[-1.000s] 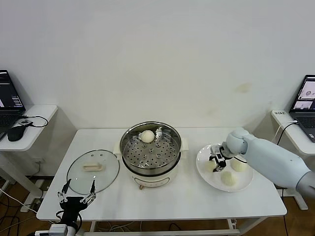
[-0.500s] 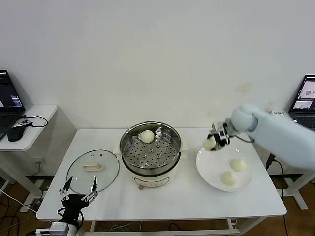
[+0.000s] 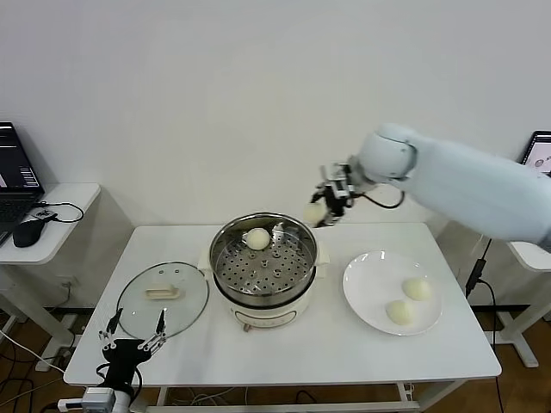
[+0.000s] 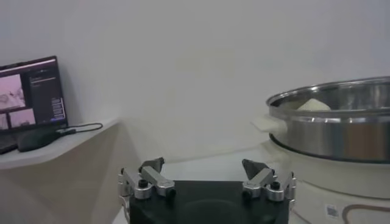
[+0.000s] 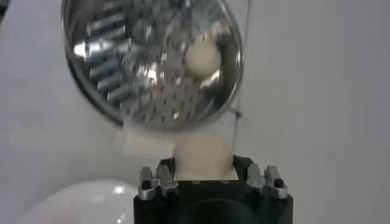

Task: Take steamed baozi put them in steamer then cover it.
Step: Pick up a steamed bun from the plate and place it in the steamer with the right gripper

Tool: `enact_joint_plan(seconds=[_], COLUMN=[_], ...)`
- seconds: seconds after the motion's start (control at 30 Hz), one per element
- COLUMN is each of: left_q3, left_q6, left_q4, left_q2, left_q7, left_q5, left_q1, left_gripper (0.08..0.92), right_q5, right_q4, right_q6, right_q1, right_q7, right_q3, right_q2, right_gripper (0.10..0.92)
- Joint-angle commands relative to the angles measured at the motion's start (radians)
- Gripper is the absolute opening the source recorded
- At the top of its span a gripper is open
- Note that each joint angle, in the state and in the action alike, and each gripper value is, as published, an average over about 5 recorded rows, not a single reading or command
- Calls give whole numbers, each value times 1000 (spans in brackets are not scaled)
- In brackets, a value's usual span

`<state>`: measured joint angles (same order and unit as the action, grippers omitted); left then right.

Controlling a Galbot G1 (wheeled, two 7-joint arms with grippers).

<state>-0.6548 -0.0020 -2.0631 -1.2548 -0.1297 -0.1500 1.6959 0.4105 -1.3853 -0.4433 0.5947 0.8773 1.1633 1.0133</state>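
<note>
Overhead, right gripper (image 3: 325, 206) grips baozi (image 5: 203, 157); wrist view shows steamer (image 5: 152, 61) beneath.

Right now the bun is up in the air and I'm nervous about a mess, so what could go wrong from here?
The right claw carries a baozi beside the steamer, over its far right rim and not yet over the tray. Released early, it could hit the rim and roll onto the table. Lowered carelessly, it might land on the bun already inside. The soft bun bulges between the fingers in the right wrist view, so it may be getting squashed.
</note>
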Motion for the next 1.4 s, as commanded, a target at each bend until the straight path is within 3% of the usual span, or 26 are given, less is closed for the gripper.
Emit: enact_joint_plan(seconds=[0.03, 0.57, 1.07, 1.3, 1.4], left_q3=[-14, -10, -10, -14, -14], left_q6=[-1, -4, -5, -6, -5], left_q4=[-1, 2, 7, 4, 2], left_q2=[-1, -11, -10, -10, -10], left_q7=[0, -2, -1, -2, -1], left_q5=[-1, 1, 0, -2, -2], left_q1=[5, 1, -5, -3, -4], left_gripper=[823, 823, 823, 823, 823], right_q5=[160, 73, -11, -27, -48], right_q4=[91, 298, 395, 292, 223], right_q6=[-122, -166, -169, -154, -119], right_q1=[-33, -206, -256, -188, -116], right_q7=[-89, -129, -107, -15, 51], right_q3=[31, 19, -10, -18, -13], right_q2=[278, 443, 477, 387, 313], right_gripper=[604, 602, 609, 783, 817])
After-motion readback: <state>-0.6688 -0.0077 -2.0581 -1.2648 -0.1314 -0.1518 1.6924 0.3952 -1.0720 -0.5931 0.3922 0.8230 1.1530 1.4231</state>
